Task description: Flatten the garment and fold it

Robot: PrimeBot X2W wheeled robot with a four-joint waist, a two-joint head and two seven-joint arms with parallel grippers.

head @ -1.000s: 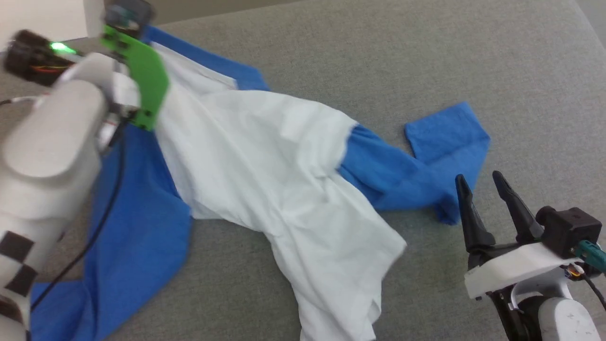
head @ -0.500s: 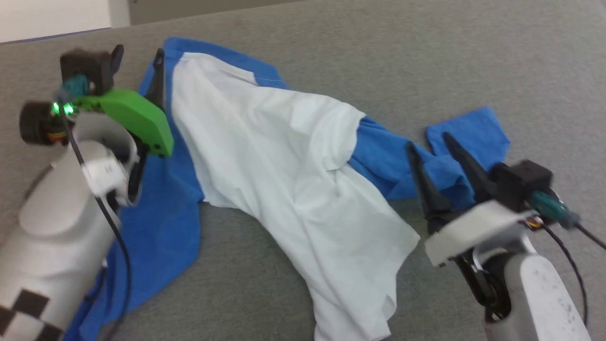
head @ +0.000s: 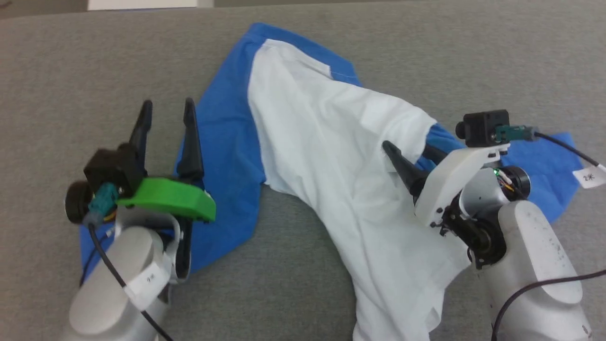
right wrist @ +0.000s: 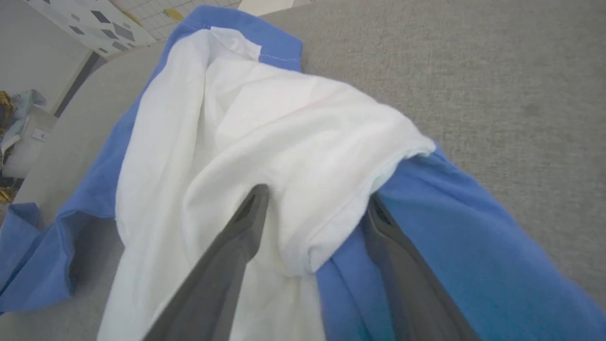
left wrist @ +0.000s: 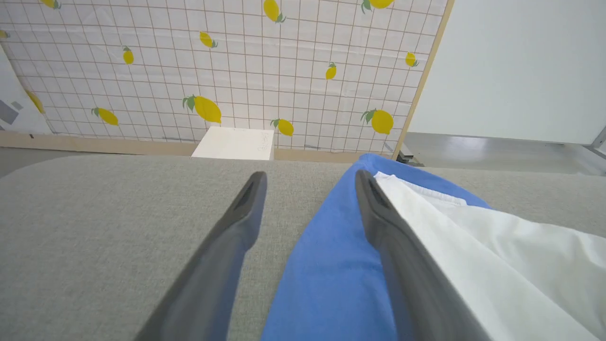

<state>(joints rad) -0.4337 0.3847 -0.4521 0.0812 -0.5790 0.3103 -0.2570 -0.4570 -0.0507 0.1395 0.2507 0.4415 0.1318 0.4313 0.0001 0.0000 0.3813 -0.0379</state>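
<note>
The garment [head: 326,142] lies crumpled on the grey surface, its white body running from the far middle down to the near edge. Blue parts spread at its left [head: 227,142] and right [head: 544,161]. My left gripper [head: 168,101] is open at the blue left edge, one finger over blue fabric [left wrist: 331,265] and the other over bare grey. It holds nothing. My right gripper [head: 407,147] is open and low over the spot where a white fold [right wrist: 303,156] meets the blue sleeve [right wrist: 450,227]. The fold's edge lies between its fingers, ungripped.
The grey padded surface [head: 94,57] extends all around the garment, with free room at left and far right. A white box [left wrist: 234,143] stands beyond the far edge, before a lemon-patterned wall [left wrist: 236,61]. A paper tag [head: 588,176] hangs on the right wrist's cable.
The head camera has shifted. My left gripper opened, let go of the blue far edge and drew back toward me. My right gripper moved in over the garment to the white-blue junction.
</note>
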